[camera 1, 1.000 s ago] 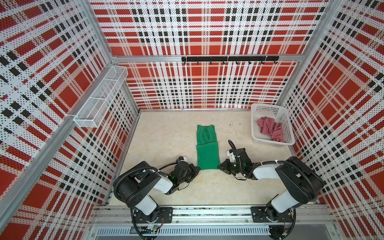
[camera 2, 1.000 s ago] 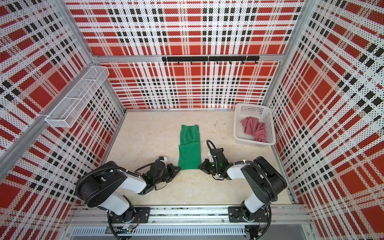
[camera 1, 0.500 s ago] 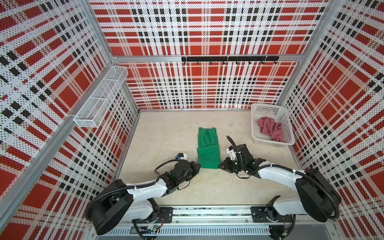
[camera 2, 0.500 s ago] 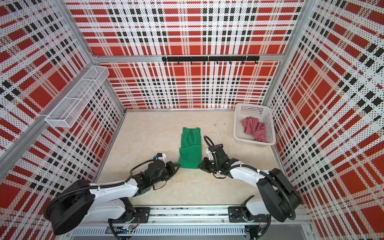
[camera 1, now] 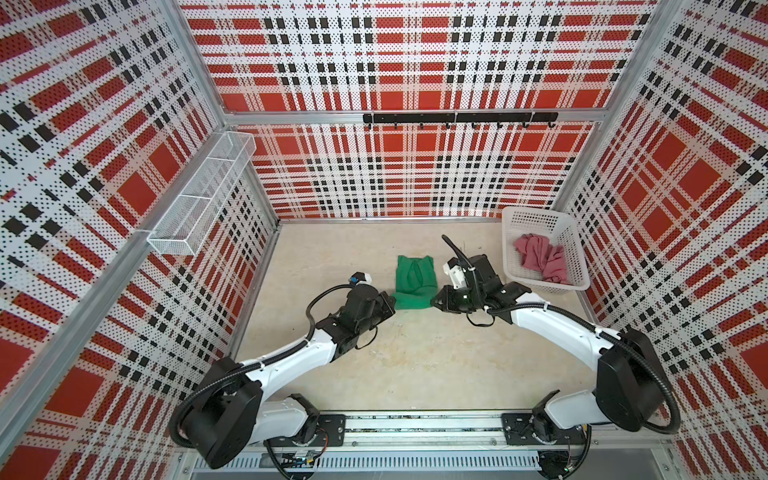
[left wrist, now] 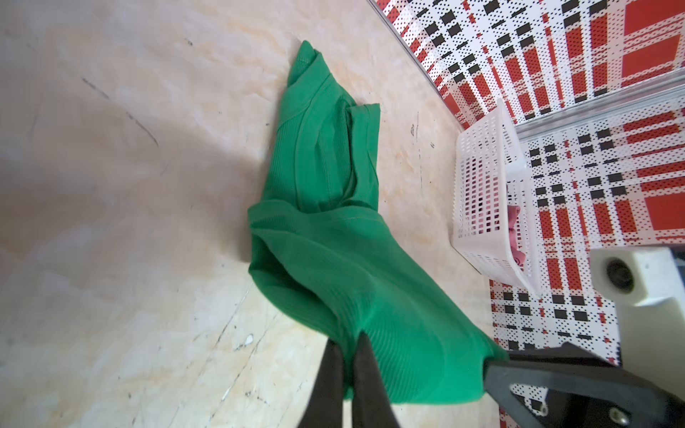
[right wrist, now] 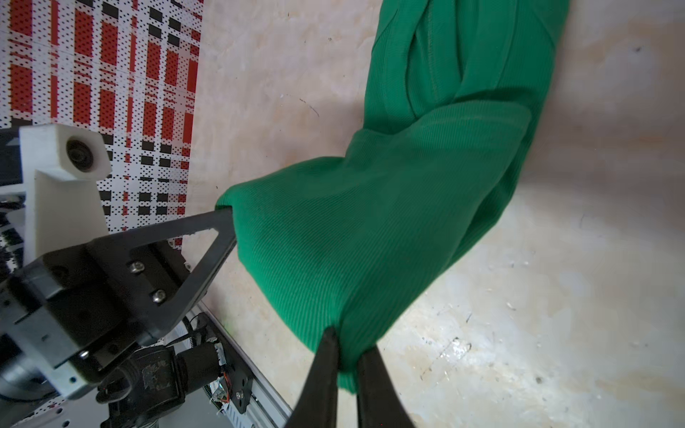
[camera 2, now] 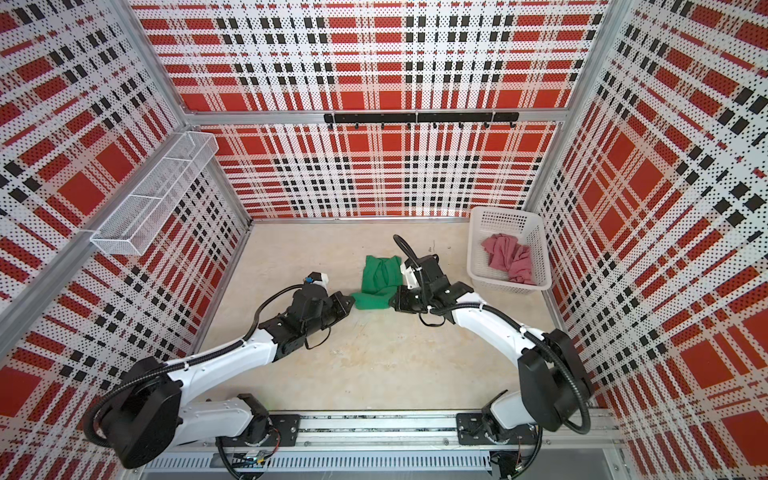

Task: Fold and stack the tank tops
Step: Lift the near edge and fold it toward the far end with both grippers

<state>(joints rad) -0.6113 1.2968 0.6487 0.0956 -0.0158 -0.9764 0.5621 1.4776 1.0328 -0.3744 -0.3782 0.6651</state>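
Green ribbed cloth fills both wrist views: the green tank top [camera 1: 414,276] lies just past mid-table on the beige tabletop [camera 1: 332,249], at 12 o'clock from my arm bases in both top views, with its near hem raised off the surface. My left gripper [camera 1: 393,306] is pinched tight on the hem corner at the garment's 7 o'clock, and my right gripper [camera 1: 433,301] is clamped on the corner at 5 o'clock. The pink tank top [camera 1: 540,262] sits crumpled inside the white perforated basket [camera 1: 579,286] at 2 o'clock, beside the right wall.
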